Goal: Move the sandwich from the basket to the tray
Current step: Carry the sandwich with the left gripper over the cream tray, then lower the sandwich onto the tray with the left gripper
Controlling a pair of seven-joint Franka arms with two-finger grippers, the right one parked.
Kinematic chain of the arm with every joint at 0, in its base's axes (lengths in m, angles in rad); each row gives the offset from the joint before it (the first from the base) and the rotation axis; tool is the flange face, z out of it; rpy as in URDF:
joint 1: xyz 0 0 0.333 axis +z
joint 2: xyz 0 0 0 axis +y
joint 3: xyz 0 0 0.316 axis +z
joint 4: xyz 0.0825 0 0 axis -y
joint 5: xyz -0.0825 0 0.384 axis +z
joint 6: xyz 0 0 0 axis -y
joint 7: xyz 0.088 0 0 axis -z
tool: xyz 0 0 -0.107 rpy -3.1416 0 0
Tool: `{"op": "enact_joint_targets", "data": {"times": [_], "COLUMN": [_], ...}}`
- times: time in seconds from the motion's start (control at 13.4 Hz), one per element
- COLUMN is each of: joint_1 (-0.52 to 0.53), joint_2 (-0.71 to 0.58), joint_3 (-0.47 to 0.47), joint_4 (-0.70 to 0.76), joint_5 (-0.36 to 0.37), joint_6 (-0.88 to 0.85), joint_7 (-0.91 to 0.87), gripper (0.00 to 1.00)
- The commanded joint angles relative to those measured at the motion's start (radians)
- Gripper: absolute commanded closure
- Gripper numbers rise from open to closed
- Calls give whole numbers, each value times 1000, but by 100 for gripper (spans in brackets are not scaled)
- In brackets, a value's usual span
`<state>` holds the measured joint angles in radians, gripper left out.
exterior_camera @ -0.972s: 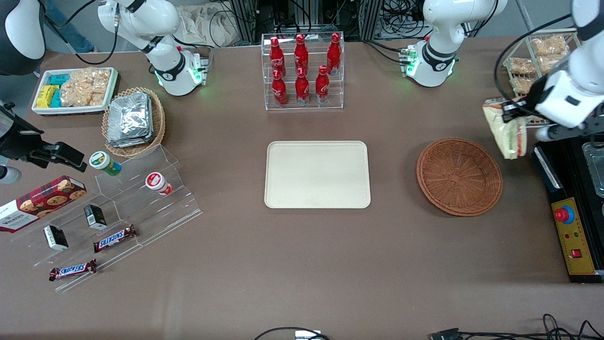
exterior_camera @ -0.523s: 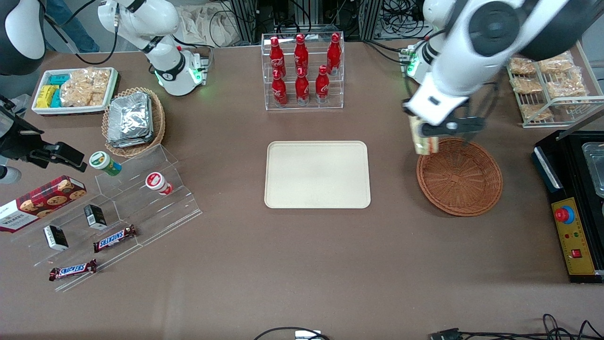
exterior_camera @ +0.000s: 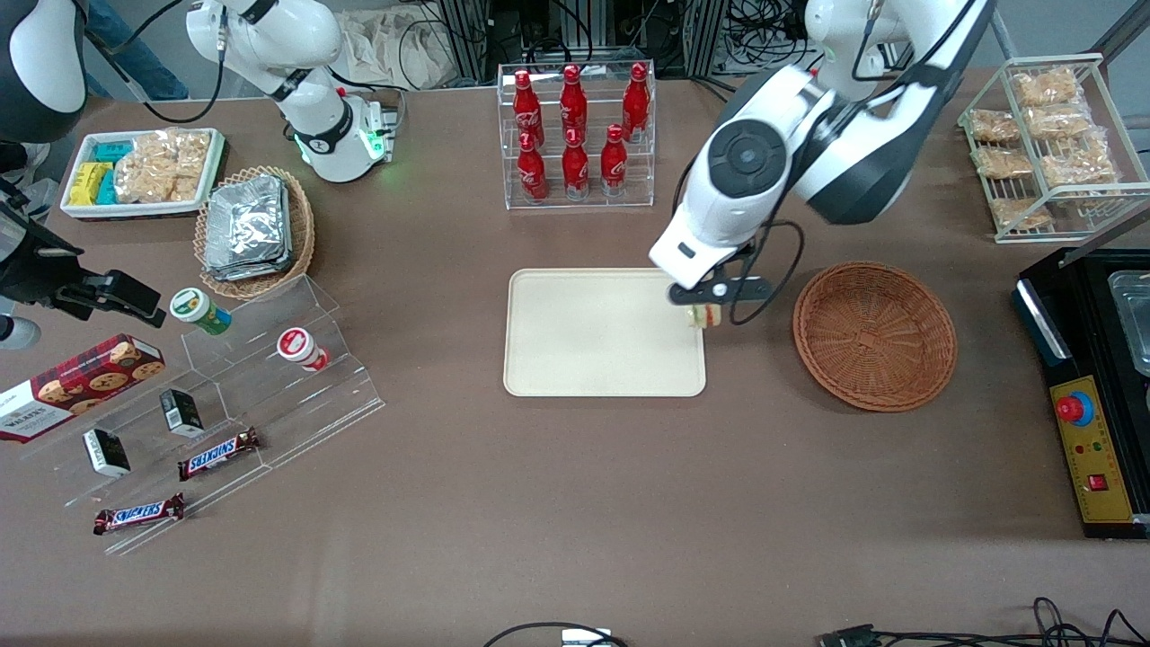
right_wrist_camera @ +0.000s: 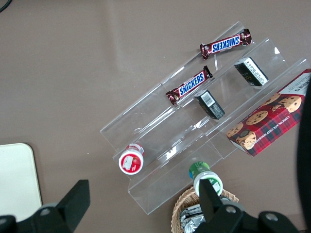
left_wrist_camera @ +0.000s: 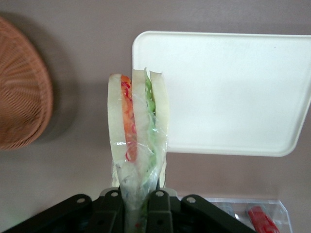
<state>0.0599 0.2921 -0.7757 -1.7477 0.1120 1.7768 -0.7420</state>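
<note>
brown bench [exterior_camera: 557, 503] surface, left arm's gripper [exterior_camera: 710, 301] held above the tray's edge on the working arm's side. jaws clamped on the wrapped sandwich [left_wrist_camera: 137, 127], gripped at its narrow end, wedge pointing away from the wrist camera. pale bread layers visible, red-orange filling on one side, green on the other, clear wrap around all. only a small part of sandwich visible under the jaws in the front view. sandwich clear of the bench and not resting on anything. cream-beige tray [exterior_camera: 584, 341] flat at bench centre, nothing on it. reddish-brown wicker basket [exterior_camera: 874, 334] beside the tray toward the working arm's end, holding nothing. clear rack of red cola bottles [exterior_camera: 575, 130] farther from the front camera than the tray. tan wicker basket of foil packets [exterior_camera: 253, 229] toward the parked arm's end.
</note>
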Motion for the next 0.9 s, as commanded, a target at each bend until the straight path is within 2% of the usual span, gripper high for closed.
{"op": "enact_joint_targets", "data": {"times": [0.0,0.15,0.37,0.45,0.52,0.82], "joint_1": [3,-2,-11,-11,-11,-11], "joint_2": [56,148,310,347,367,374], "joint_3": [-10,-8,-4,-5,-5,-5], "joint_4": [-126,-177,-174,-173,-174,-177], "joint_5": [70,160,436,502,534,534], "joint_6": [215,359,408,409,421,458], "joint_7": [-36,-86,-261,-302,-315,-318], "gripper": [100,100,100,100,100,100]}}
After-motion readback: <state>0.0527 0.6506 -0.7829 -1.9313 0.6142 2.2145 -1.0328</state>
